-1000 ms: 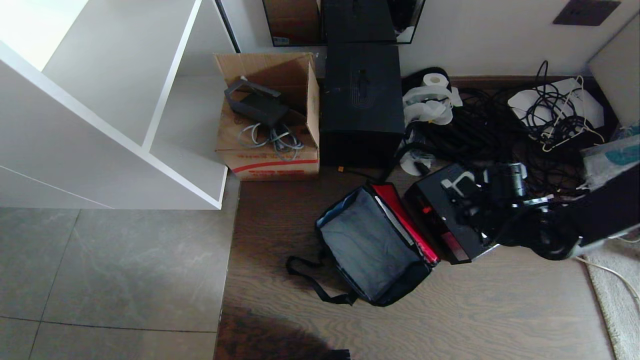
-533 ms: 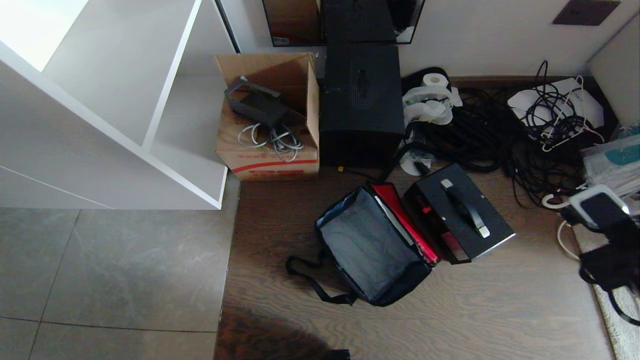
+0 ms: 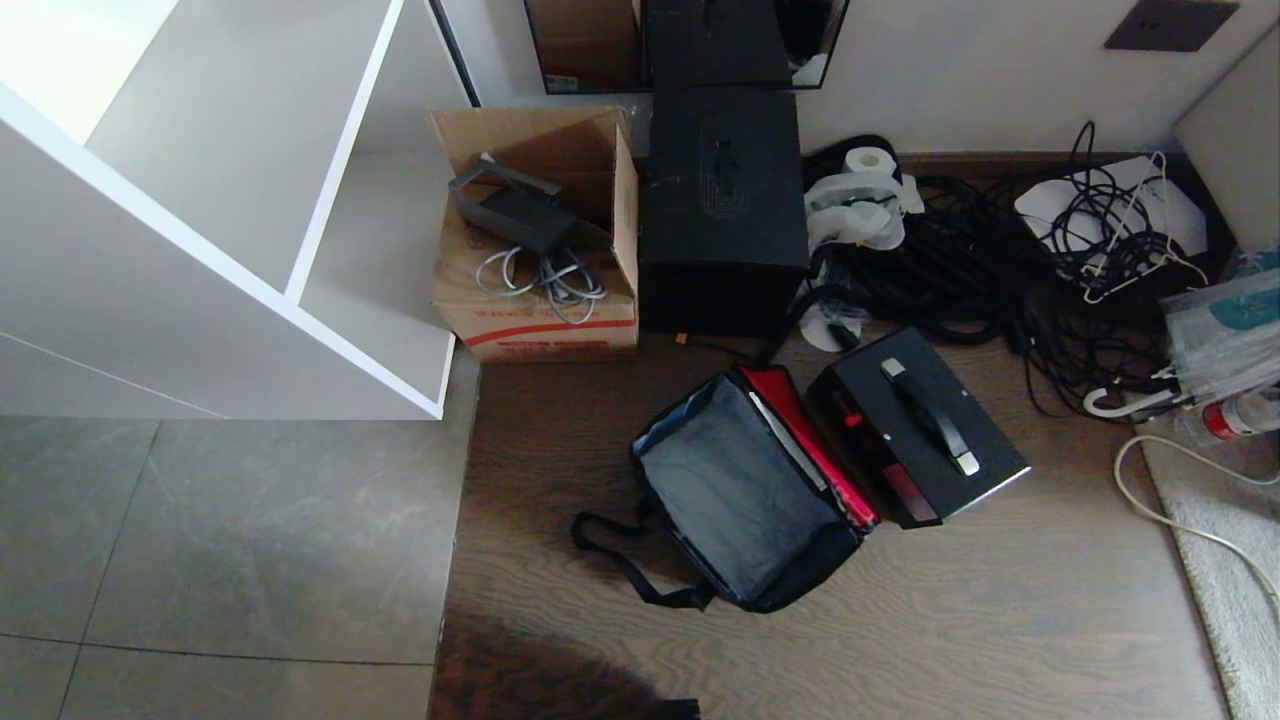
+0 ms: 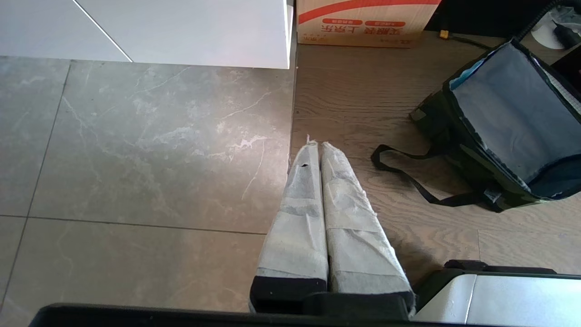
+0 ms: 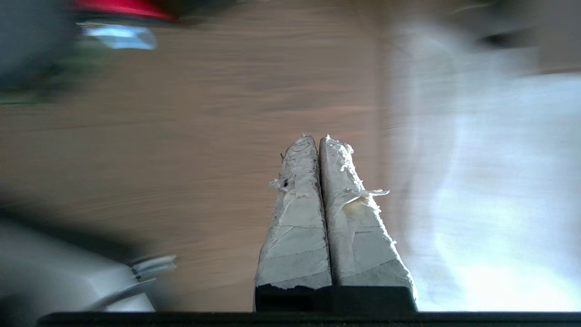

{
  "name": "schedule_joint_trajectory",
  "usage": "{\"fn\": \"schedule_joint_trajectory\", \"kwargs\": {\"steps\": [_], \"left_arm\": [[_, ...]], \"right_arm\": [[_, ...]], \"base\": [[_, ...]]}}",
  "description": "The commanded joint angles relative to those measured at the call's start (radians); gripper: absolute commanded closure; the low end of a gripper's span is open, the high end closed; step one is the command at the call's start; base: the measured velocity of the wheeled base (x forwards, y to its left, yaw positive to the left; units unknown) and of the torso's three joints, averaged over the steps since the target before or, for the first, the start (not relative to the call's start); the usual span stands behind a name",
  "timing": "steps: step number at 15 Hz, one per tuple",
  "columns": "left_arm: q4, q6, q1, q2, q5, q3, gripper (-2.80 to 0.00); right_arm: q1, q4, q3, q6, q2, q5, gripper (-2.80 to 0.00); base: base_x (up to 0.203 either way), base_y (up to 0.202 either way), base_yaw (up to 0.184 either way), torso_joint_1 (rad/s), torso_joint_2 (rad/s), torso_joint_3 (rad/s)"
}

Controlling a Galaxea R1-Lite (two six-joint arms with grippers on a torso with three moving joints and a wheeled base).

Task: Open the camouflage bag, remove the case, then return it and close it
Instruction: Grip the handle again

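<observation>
The camouflage bag (image 3: pixel 745 490) is seen lying on the wooden floor (image 3: pixel 980 620) with its lid thrown back, the grey inside exposed and the red lining (image 3: pixel 815 440) shown along the far edge, while its black strap (image 3: pixel 625 560) is spread on the floor towards the grey tiles (image 3: pixel 220 540). The case (image 3: pixel 915 435) is set on the floor just beside the bag on the robot's right, handle (image 3: pixel 930 415) upward, outside the bag. Behind them a cardboard carton (image 3: pixel 540 235) and a taller black box (image 3: pixel 722 205) are stood against the wall, with a tangle of cables (image 3: pixel 1010 270) to the right. Neither arm is caught in the head view. The left gripper (image 4: pixel 316 145) is held pressed together and empty above the seam between tiles and wood, near the bag's strap. The right gripper (image 5: pixel 316 138) is likewise closed on nothing, over bare wooden floor beside a pale rug (image 5: pixel 481 181)
</observation>
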Motion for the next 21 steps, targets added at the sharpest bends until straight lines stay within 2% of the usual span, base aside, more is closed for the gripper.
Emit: {"fn": "schedule_joint_trajectory", "kwargs": {"steps": [1, 3, 5, 10, 21], "left_arm": [[0.0, 0.0, 0.0, 0.0, 0.0, 0.001, 0.0], [0.0, 0.0, 0.0, 0.0, 0.0, 0.001, 0.0], [0.0, 0.0, 0.0, 0.0, 0.0, 0.0, 0.0], [0.0, 0.0, 0.0, 0.0, 0.0, -0.001, 0.0], [0.0, 0.0, 0.0, 0.0, 0.0, -0.001, 0.0]], "right_arm": [[-0.045, 0.017, 0.033, 0.043, -0.158, 0.238, 0.0], [-0.085, 0.019, 0.057, 0.058, -0.248, 0.375, 0.0], [-0.099, 0.026, 0.091, 0.056, -0.329, 0.434, 0.0], [-0.097, 0.028, 0.095, 0.056, -0.519, 0.444, 0.0], [-0.097, 0.03, 0.096, 0.057, -0.513, 0.444, 0.0]], "base": [[0.0, 0.0, 0.0, 0.0, 0.0, 0.0], [0.0, 0.0, 0.0, 0.0, 0.0, 0.0], [0.0, 0.0, 0.0, 0.0, 0.0, 0.0], [0.0, 0.0, 0.0, 0.0, 0.0, 0.0], [0.0, 0.0, 0.0, 0.0, 0.0, 0.0]]}}
